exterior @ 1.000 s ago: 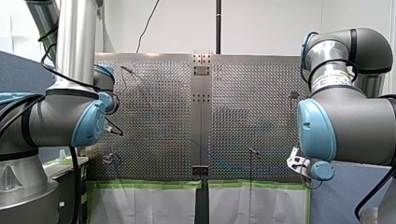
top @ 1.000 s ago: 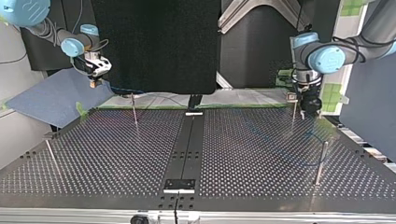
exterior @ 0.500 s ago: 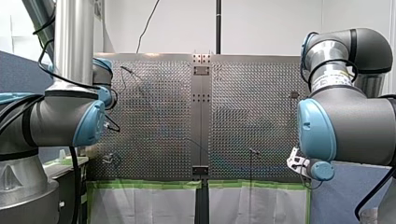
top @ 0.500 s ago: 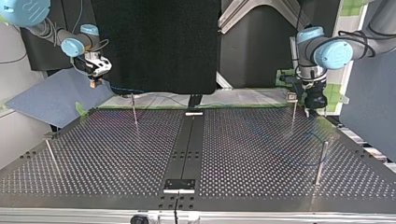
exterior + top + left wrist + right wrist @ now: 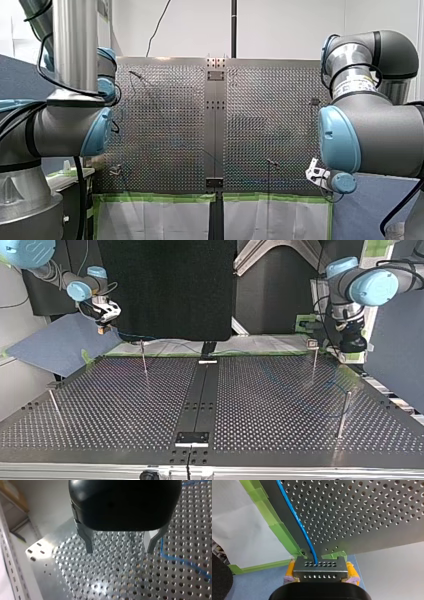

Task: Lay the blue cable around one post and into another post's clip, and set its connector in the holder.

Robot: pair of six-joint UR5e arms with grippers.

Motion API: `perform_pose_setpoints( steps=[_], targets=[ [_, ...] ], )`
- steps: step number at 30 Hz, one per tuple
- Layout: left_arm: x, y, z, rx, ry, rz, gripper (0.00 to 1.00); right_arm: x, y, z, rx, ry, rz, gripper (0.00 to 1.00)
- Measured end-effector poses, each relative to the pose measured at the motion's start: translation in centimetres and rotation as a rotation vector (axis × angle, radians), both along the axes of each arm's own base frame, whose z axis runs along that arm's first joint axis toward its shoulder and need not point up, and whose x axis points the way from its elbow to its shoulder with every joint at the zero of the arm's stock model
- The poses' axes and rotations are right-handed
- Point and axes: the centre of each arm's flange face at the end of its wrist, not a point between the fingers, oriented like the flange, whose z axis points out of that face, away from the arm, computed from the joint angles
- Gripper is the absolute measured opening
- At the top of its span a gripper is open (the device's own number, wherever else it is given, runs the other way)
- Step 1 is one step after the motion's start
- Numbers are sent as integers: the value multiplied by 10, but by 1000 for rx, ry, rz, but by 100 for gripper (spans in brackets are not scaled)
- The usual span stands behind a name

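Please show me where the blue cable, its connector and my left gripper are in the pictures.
blue cable [image 5: 298, 520]: right wrist view, middle of its stretch ahead of the connector.
connector [image 5: 320, 570]: right wrist view, front face of the metal block.
my left gripper [image 5: 119, 551]: left wrist view, midway between its open fingers.

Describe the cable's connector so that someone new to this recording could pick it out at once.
In the right wrist view, find the green tape edging the perforated table; my right gripper hangs just beyond it. Between its yellow pads sits the connector, a grey block with two rows of small holes. It alone has the blue cable running into it.
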Motion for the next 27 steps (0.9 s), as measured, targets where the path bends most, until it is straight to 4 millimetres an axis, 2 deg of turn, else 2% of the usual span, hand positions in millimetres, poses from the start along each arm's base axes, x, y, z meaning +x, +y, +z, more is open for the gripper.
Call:
perform_pose_setpoints(
  steps=[7,13,27],
  targets=[
    [-10,-10,19,10,-12,-56,100,3,0,0,-1,0,5,0],
    [-12,-13,44,48,-37,-91,100,3,0,0,-1,0,5,0],
    [-27,-10,127,180,-104,-7,100,0,0,0,2,1,-1,0]
  ],
)
